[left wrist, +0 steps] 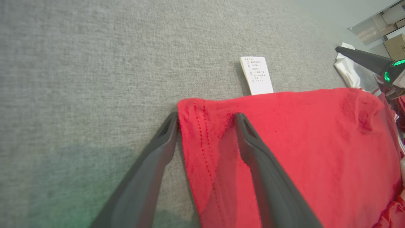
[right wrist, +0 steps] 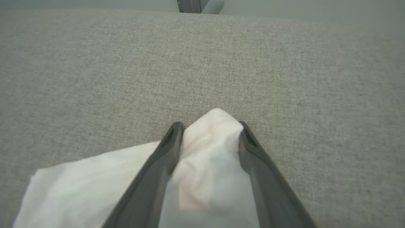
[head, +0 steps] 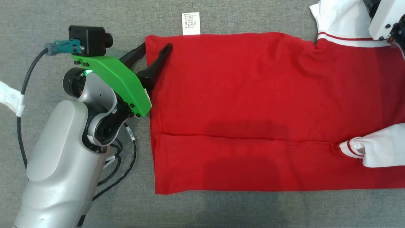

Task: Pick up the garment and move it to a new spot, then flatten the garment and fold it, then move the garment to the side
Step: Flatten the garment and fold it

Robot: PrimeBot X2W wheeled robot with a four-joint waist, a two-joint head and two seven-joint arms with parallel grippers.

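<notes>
The garment [head: 253, 110], a red shirt with white sleeves, lies flat on the grey cloth surface [head: 95, 15], with a crease running along its near part. A white care label [head: 190, 23] sticks out at its far edge. My left gripper [head: 155, 46] is open at the shirt's far left corner. In the left wrist view its fingers [left wrist: 206, 116] straddle that red corner, one finger on the grey cloth and one over the hem. My right gripper [right wrist: 209, 124] is open, with a bunched tip of the white sleeve [right wrist: 212, 142] between its fingers. Its pale wrist [head: 384, 22] shows at the head view's far right.
Black cables [head: 126, 164] hang beside my left forearm [head: 63, 164]. A second white sleeve [head: 379, 148] with a red stripe lies folded onto the shirt at the near right. Grey cloth stretches beyond the shirt on every side; boxes [left wrist: 395, 44] stand off the surface's far end.
</notes>
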